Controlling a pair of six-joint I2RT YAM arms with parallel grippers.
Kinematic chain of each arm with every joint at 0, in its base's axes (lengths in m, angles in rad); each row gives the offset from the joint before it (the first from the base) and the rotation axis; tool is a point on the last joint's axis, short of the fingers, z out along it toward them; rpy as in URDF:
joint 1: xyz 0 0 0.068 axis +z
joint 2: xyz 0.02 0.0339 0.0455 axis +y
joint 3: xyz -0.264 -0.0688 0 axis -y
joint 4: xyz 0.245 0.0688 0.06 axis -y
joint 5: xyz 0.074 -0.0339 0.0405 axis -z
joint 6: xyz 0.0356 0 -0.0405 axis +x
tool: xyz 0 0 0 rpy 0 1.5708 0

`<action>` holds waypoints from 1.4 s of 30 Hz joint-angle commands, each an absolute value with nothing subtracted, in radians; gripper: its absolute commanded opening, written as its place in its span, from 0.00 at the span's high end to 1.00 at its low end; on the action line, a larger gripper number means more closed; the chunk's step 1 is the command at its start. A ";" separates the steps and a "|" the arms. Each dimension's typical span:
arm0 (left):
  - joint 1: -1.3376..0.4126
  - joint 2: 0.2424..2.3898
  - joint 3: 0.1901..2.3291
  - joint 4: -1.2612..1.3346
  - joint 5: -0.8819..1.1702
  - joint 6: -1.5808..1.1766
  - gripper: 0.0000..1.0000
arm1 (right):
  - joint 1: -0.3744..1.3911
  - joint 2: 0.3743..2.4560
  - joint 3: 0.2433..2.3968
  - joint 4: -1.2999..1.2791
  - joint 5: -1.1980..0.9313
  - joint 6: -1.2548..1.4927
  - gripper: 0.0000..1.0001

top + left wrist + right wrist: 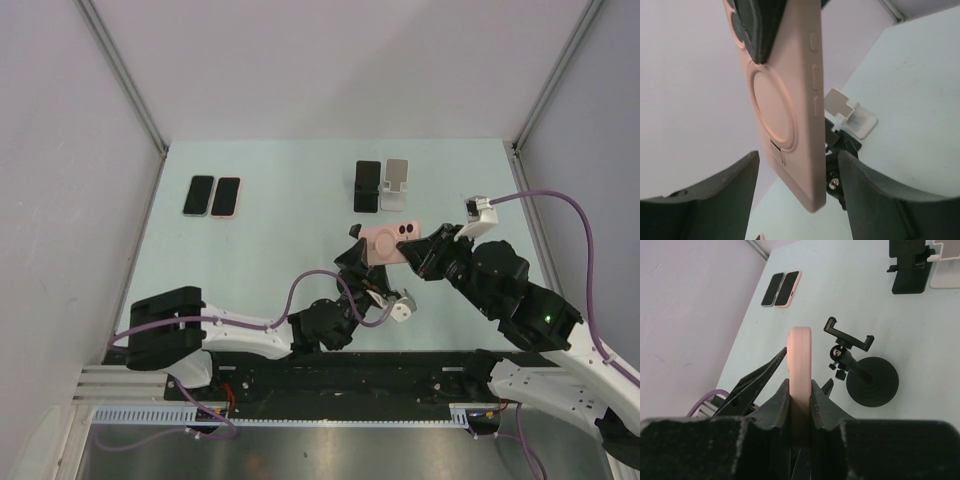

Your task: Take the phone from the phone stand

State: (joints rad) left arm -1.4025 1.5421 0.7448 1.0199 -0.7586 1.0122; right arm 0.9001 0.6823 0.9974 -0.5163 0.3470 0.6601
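**Your right tool has the phone, and it is off the stand**

Look at your right tool [800, 390]. It is shut tight on the pink phone [390, 243]. One finger sits on each flat side. In the right wrist view you see the phone edge-on, standing up between the two fingers.

The phone is up in the air, over the middle of the surface [280, 250]. It does not touch the stand [872, 382]. The stand is black, with a round foot and a small clip on top. It sits on the surface just beside the phone, and the phone is apart from the clip.

Now look at your left tool [799, 160]. It is wide. Its two fingers reach up on both sides of the low end of the phone. You can see a gap on each side, so it does not hold the phone.

At the far side of the surface you can see a black holder [367, 186] and a white holder [396, 185], side by side. At the far left lie two more phones [212, 196], flat and touching each other.
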 commanded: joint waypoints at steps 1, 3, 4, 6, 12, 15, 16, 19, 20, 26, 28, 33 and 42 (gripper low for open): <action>-1.407 1.577 0.752 1.302 -0.860 1.152 0.34 | 0.900 0.663 1.058 -0.393 0.328 0.692 1.00; -1.405 1.583 0.758 1.354 -0.877 1.167 0.43 | 0.900 0.661 1.058 -0.396 0.331 0.693 1.00; -1.405 1.585 0.764 1.356 -0.887 1.166 0.46 | 0.900 0.661 1.058 -0.396 0.330 0.695 1.00; -1.405 1.577 0.764 1.361 -0.890 1.154 0.60 | 0.900 0.664 1.058 -0.399 0.333 0.695 1.00; -1.405 1.542 0.753 1.361 -0.911 1.117 1.00 | 0.902 0.666 1.057 -0.394 0.345 0.695 0.98; -1.405 1.510 0.738 1.359 -0.917 1.088 1.00 | 0.900 0.667 1.057 -0.385 0.347 0.687 0.75; -1.405 1.500 0.730 1.359 -0.922 1.072 1.00 | 0.902 0.669 1.057 -0.382 0.347 0.684 0.68; -1.405 1.450 0.709 1.356 -0.930 1.034 1.00 | 0.902 0.670 1.057 -0.367 0.341 0.666 0.47; -1.405 1.436 0.703 1.355 -0.931 1.022 1.00 | 0.902 0.672 1.057 -0.362 0.339 0.658 0.36; -1.396 1.347 0.670 1.263 -0.936 0.918 1.00 | 0.905 0.669 1.057 -0.333 0.322 0.606 0.05; -1.379 1.301 0.658 1.170 -0.922 0.821 1.00 | 0.907 0.666 1.057 -0.325 0.319 0.572 0.01; -1.310 1.177 0.646 0.927 -0.842 0.553 1.00 | 0.905 0.660 1.057 -0.351 0.370 0.491 0.00; -0.990 0.991 0.684 0.424 -0.395 -0.073 1.00 | 0.900 0.626 1.045 -0.432 0.546 0.345 0.00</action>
State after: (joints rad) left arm -1.1286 1.0668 0.6411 0.6186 -0.6662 0.3199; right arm 0.9020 0.6495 1.0214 -0.3988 0.4210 0.4469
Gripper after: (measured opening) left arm 0.135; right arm 0.994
